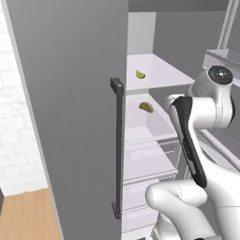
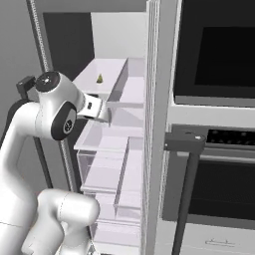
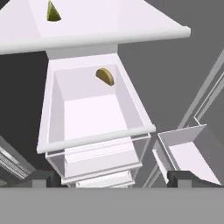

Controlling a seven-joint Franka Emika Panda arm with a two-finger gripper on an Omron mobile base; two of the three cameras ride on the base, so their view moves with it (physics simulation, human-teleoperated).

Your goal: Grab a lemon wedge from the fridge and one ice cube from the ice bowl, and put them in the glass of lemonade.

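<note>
Hand view, near to far: the end effector (image 3: 109, 178) shows as two dark tips standing wide apart with nothing between them, so it is open and empty. Beyond them lies a clear drawer (image 3: 94, 135), then a white shelf holding the golden lemon wedge (image 3: 105, 76), and on the upper shelf (image 3: 109, 37) a green lime wedge (image 3: 53, 12).

Step in hand, as judged: reaching into the fridge (image 1: 65, 117) for the lemon wedge; nothing is grasped yet, and the ice cube and the glass come later. To do it well, the hand should aim at the golden wedge on the lower shelf that sits closer to the tips' line, not the green piece on the upper one. The wedge is far smaller than the opening, so the tips should be centred over it and closed along its short width, coming in from above the shelf lip so as not to strike the edge.

Left base view: both wedges appear one above the other, green lime wedge (image 1: 140, 74) over golden lemon wedge (image 1: 146, 107), beside the black door handle (image 1: 118, 145); the shelf levels read plainly here. Right base view: the forearm enters the fridge, the green lime wedge (image 2: 99, 78) sits beyond it, and the oven column (image 2: 214, 124) stands alongside, which the hand view lacks.
</note>
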